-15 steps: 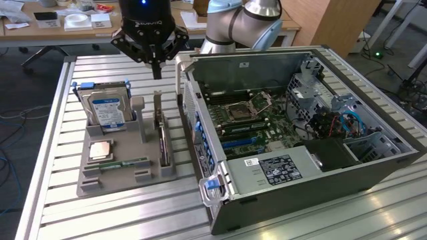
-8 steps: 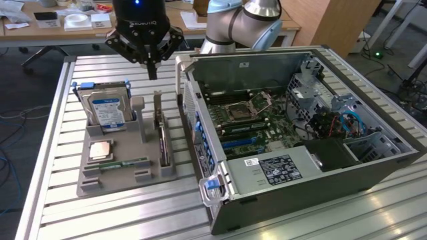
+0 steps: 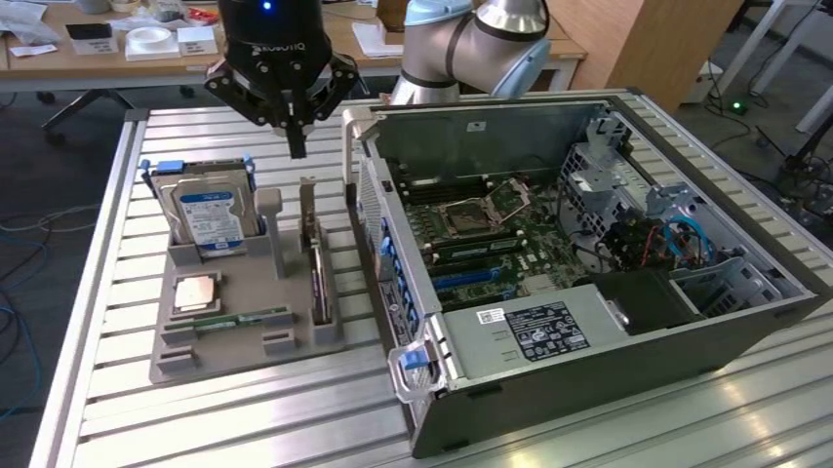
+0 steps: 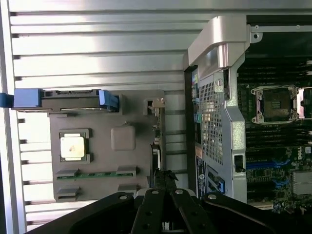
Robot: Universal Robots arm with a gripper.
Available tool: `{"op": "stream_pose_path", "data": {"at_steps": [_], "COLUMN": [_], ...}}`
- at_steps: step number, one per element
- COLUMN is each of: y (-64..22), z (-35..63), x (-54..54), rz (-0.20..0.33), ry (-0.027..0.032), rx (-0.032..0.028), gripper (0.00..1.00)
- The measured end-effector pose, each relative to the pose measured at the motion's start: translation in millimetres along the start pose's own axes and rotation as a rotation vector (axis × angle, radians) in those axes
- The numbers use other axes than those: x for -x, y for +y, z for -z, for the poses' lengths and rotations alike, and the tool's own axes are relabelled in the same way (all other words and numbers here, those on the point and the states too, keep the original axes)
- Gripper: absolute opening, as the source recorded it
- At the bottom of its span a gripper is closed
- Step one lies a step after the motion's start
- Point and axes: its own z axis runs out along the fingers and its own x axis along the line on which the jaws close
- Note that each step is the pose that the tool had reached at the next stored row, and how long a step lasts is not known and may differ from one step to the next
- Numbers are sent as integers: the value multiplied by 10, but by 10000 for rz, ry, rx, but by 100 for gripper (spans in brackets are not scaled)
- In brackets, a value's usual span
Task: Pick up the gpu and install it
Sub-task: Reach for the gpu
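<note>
worktop point(image 3: 131, 409): ribbed aluminium slats
tool point(image 3: 297, 146): black, tightly clenched, empty
gpu point(image 3: 316, 263): thin flat card, upright in grey holder point(image 3: 215, 356), beneath tool, apart

The gripper point(image 3: 297, 144) hangs in the upper left of the exterior view, pointing straight down — its black fingers point(image 3: 297, 135) pressed together into one narrow tip. At the top centre of that view the arm point(image 3: 475, 44) bends in silver and pale-blue joints. In the wrist view the fingers meet, closed tight.
</note>
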Motion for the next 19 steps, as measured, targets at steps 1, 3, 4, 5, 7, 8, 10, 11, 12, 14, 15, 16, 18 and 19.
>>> {"op": "stream_pose_path", "data": {"at_steps": [1,3,4,5,7,8,10,11,12,14,15,16,18,19], "y": [-18,-58,-79,-97,-129,-143,-171,-184,-197,-224,-234,-239,-242,-245], "z": [0,3,4,5,8,8,10,11,10,10,10,8,6,5], "x": [-1,-6,-11,-17,-31,-39,-52,-54,-54,-53,-52,-52,-52,-53], "rz": [0,1,1,1,1,1,0,1,1,2,3,4,2,4], "ry": [-1,0,0,0,0,-1,0,0,-2,-3,-4,-6,-6,-3], "rx": [1,0,0,0,0,1,0,0,-6,-34,-50,-56,-57,-60], "gripper": [11,11,11,11,11,11,11,11,11,11,11,11,11,11]}}
